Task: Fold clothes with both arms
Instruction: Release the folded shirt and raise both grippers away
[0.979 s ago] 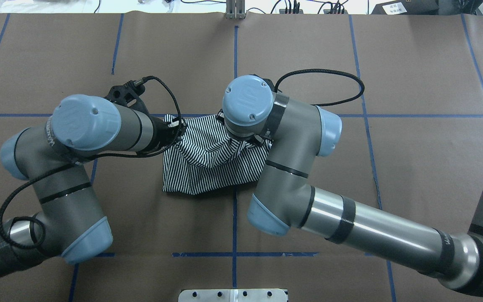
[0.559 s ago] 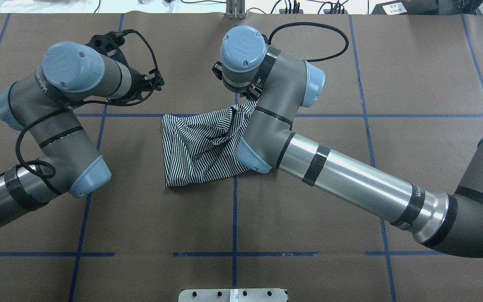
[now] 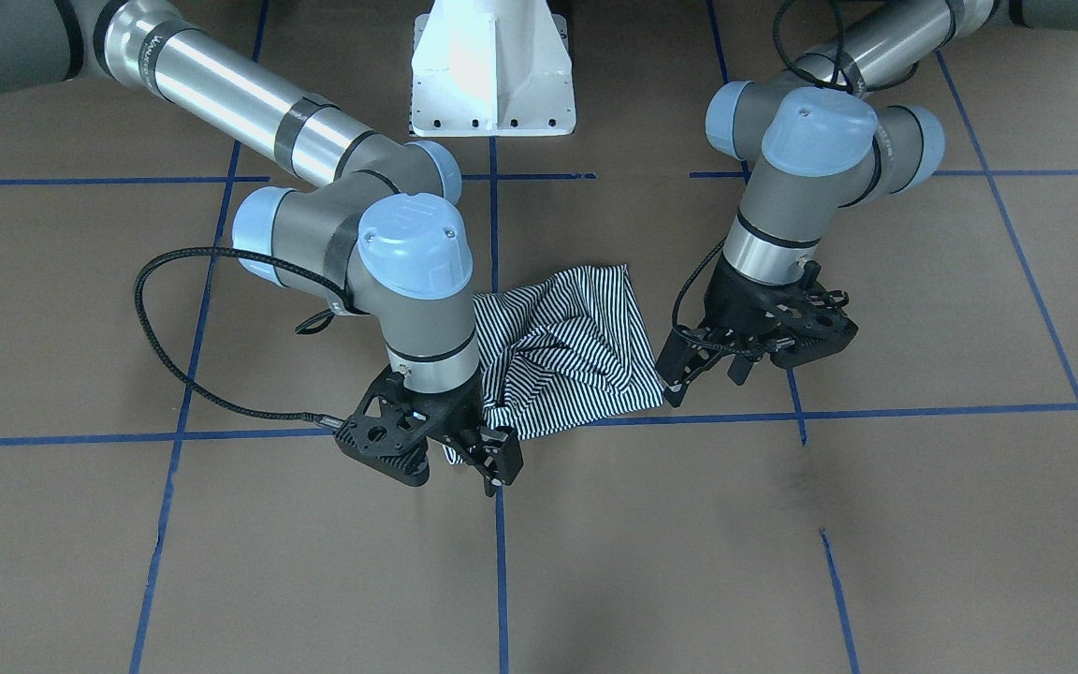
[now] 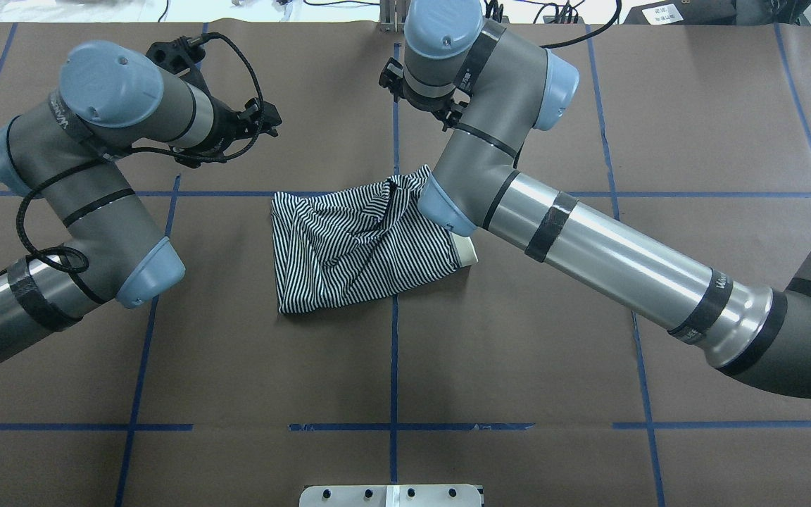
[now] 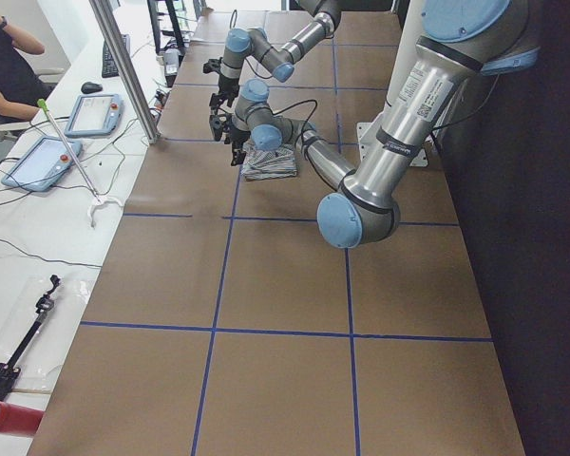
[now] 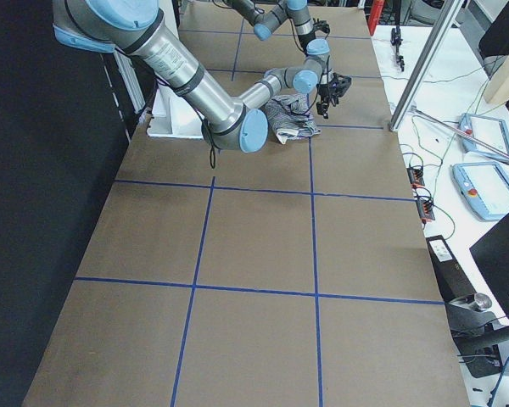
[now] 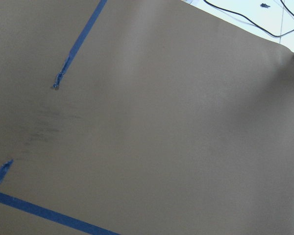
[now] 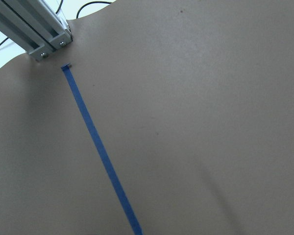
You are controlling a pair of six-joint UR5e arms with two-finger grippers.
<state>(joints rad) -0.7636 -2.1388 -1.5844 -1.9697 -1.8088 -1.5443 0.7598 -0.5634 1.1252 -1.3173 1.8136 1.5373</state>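
Note:
The striped polo shirt (image 4: 349,246) lies folded in a rumpled bundle at the table's middle, its cream collar (image 4: 466,253) peeking out at the right edge. It also shows in the front-facing view (image 3: 576,356). My left gripper (image 3: 703,373) hangs open and empty just beyond the shirt's far left corner; in the overhead view (image 4: 270,123) it is clear of the cloth. My right gripper (image 3: 492,461) is open and empty beyond the shirt's far edge, and its fingers show from overhead. Both wrist views show only bare table.
Brown paper with blue tape lines (image 4: 393,366) covers the table. A metal post (image 4: 395,17) stands at the far edge and the white pedestal base (image 3: 492,75) at the near edge. The right forearm (image 4: 588,246) crosses over the shirt's right corner.
Both grippers let go of the shirt and moved away towards the far side of the table. The shirt dropped and now lies still.

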